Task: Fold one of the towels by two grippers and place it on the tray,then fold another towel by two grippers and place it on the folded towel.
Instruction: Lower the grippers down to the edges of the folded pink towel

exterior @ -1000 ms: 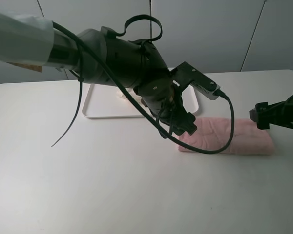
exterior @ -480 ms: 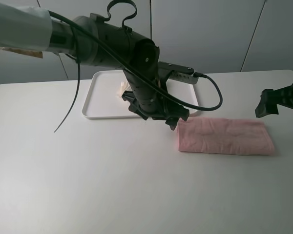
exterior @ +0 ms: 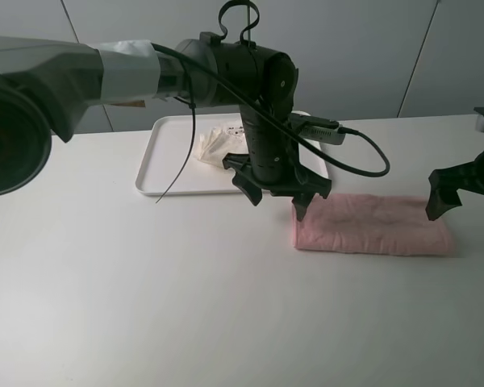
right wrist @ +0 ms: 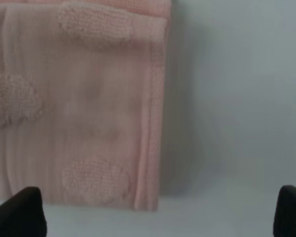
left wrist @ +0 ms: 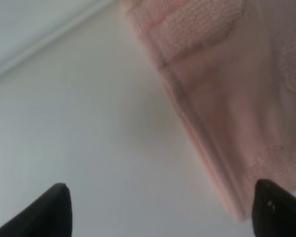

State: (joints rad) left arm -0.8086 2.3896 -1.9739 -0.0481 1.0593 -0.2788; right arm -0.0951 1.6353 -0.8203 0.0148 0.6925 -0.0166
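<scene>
A pink towel, folded into a long strip, lies flat on the white table right of centre. A cream towel lies crumpled on the white tray at the back. My left gripper is open and empty, pointing down just above the pink towel's left end. My right gripper is open and empty above the towel's right end. Only the tips of the fingers show in the wrist views.
The tray stands behind the pink towel, close to its left end. The left arm and its cable hang over the tray's right part. The table's right edge is near the right gripper.
The left arm has swung upright and its gripper now points down at the pink towel's left end. The right gripper has turned downward over the right end. More of the cream towel has come into view.
</scene>
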